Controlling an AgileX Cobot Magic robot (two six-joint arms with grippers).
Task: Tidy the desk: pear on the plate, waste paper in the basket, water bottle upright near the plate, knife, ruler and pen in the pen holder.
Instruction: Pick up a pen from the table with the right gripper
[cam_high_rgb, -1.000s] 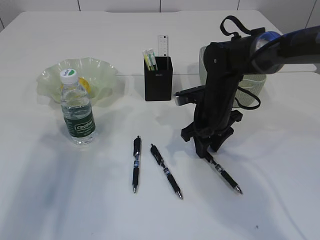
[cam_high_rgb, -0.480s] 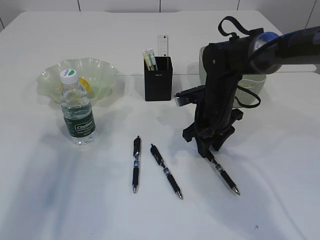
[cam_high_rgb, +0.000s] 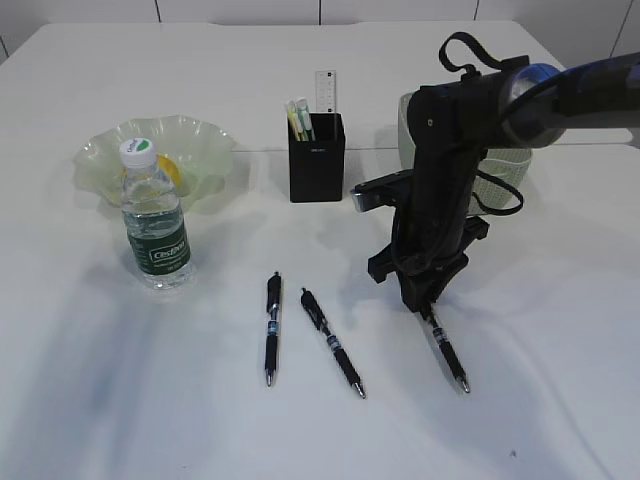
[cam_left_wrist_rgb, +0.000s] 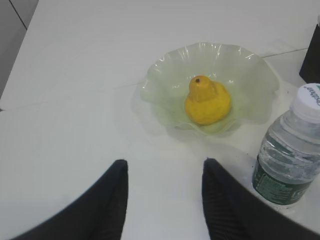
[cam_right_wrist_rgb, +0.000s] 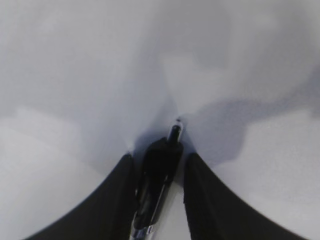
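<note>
Nearest the camera, three pens are lying on the white desk (cam_high_rgb: 560, 330). The left pen (cam_high_rgb: 271, 329) and the middle pen (cam_high_rgb: 333, 343) are lying free, near each other but apart. The right pen (cam_high_rgb: 445, 352) is lying with its tip toward the camera and its far end running up between the jaws of the right tool (cam_high_rgb: 424, 302). In the right wrist view that pen's (cam_right_wrist_rgb: 159, 175) dark barrel is sitting between the two black fingers (cam_right_wrist_rgb: 115, 200), which are standing close on either side of it; whether they are already pressing it or only flanking it I cannot tell. The right tool (cam_right_wrist_rgb: 157, 175) is pointing down at the desk (cam_right_wrist_rgb: 75, 75).

Further left, the bottle (cam_high_rgb: 155, 217) is standing upright with its white cap on, just in front of the plate (cam_high_rgb: 205, 140). The left wrist view is showing the left tool (cam_left_wrist_rgb: 165, 175) with its jaws standing apart and nothing between them, hovering over the desk (cam_left_wrist_rgb: 65, 135) near the plate (cam_left_wrist_rgb: 260, 80) and bottle (cam_left_wrist_rgb: 292, 160). The pear (cam_left_wrist_rgb: 206, 99) is sitting in the plate, stem end up.

Behind the pens, the black holder (cam_high_rgb: 317, 157) is standing upright, with the clear ruler (cam_high_rgb: 325, 94) and a green-and-white item (cam_high_rgb: 299, 118) sticking out of it. Farthest right, the green basket (cam_high_rgb: 505, 165) is standing behind the right arm, mostly hidden by it.
</note>
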